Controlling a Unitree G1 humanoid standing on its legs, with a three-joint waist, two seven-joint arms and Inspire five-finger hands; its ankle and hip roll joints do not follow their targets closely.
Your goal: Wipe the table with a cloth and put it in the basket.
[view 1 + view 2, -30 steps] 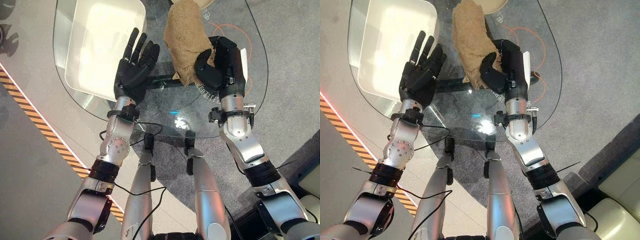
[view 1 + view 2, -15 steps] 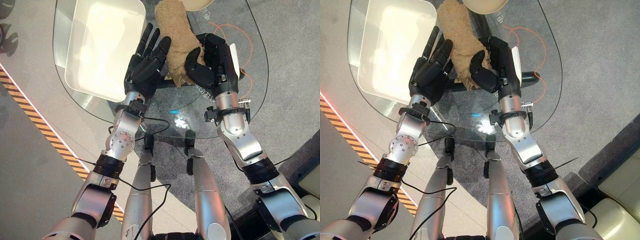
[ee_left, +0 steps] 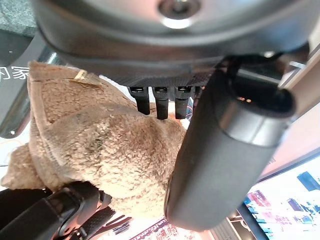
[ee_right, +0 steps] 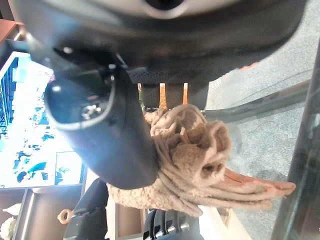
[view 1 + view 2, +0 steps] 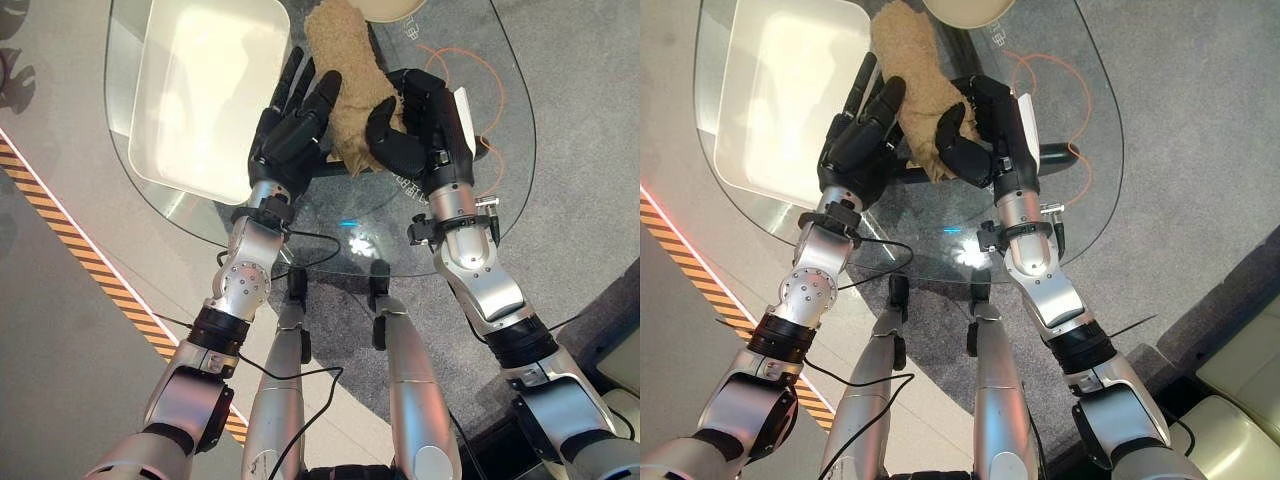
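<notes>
Lifted slightly, fluffy tan cloth [image 5: 345, 75] stays bunched in right hand [image 5: 415, 125].

Bright glare on basket [image 5: 210, 90] (perhaps overexposed)

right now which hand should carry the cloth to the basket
Right hand: its fingers already curl round the fluffy tan cloth. The left hand lies open beside it, nearer the white rectangular basket.

The fluffy tan terry cloth [image 5: 345, 70], bunched lengthwise (near end crumpled), is held above the glass table beside the white rectangular plastic basket [image 5: 205, 90].
</notes>
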